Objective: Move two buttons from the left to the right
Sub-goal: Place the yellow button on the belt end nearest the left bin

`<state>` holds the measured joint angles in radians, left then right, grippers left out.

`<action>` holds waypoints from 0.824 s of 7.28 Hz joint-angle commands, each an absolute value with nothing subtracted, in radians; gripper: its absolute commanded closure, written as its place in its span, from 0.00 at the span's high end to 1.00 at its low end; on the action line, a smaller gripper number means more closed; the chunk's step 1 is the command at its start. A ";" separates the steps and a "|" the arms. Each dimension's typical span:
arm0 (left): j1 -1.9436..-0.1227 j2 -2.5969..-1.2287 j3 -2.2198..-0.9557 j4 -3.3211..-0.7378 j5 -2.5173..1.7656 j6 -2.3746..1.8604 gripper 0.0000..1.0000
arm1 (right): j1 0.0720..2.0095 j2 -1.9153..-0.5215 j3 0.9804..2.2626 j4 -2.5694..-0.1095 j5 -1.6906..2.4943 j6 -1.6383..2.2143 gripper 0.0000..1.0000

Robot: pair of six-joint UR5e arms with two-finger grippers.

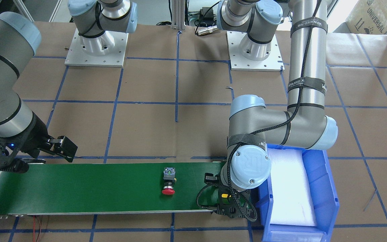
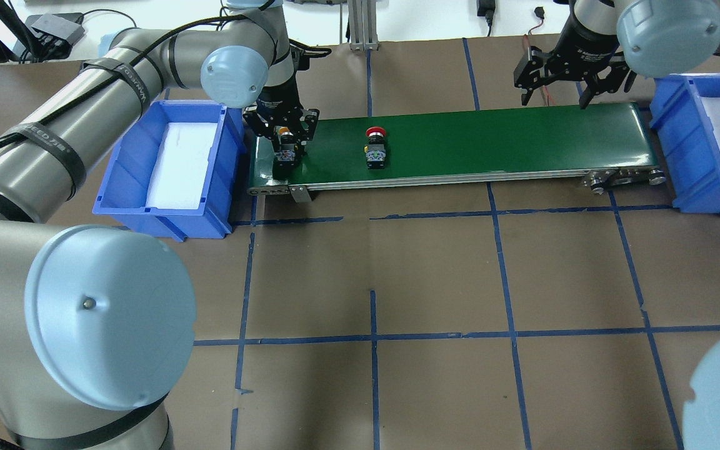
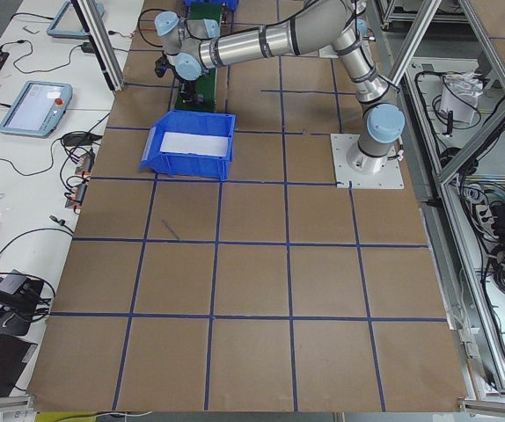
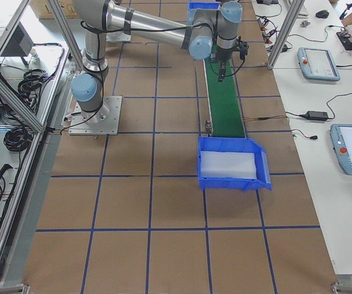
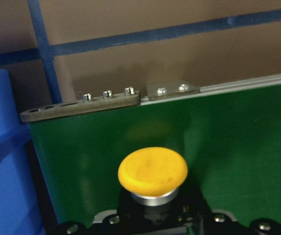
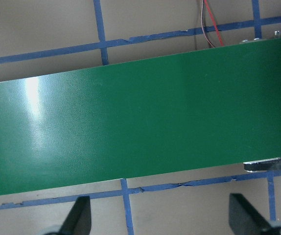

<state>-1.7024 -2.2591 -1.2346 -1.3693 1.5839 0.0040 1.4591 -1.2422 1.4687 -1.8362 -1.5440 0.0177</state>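
Observation:
The yellow button [image 2: 284, 134] sits between the fingers of my left gripper [image 2: 286, 145] at the left end of the green belt [image 2: 491, 140]. The gripper is opening around its black body, low over the belt. The left wrist view shows the yellow cap [image 5: 152, 169] just above the belt, with the body hidden in the gripper. The red button [image 2: 375, 147] lies on the belt a short way to the right, also seen in the front-facing view [image 1: 168, 183]. My right gripper [image 2: 554, 94] is open and empty, above the far edge of the belt's right end, with its fingertips [image 6: 81, 218] wide apart.
A blue bin [image 2: 163, 215] with a white foam liner stands just left of the belt's left end. A second blue bin [image 2: 688, 140] stands at the belt's right end. Brown paper with blue tape lines covers the table.

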 commanded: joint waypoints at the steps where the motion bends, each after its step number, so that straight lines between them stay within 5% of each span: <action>1: -1.701 -2.244 -1.233 -1.371 1.582 0.005 1.00 | 1.460 -1.218 1.470 -1.851 -1.543 0.023 1.00; 6: -1.712 -1.739 -1.414 -1.454 1.575 -0.018 1.00 | 1.470 -1.146 1.471 -1.940 -1.488 0.029 1.00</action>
<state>-1.7100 -1.8727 -1.3368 -1.4513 1.5793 -0.0143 1.4691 -1.1744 1.4707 -1.9061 -1.5069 0.0318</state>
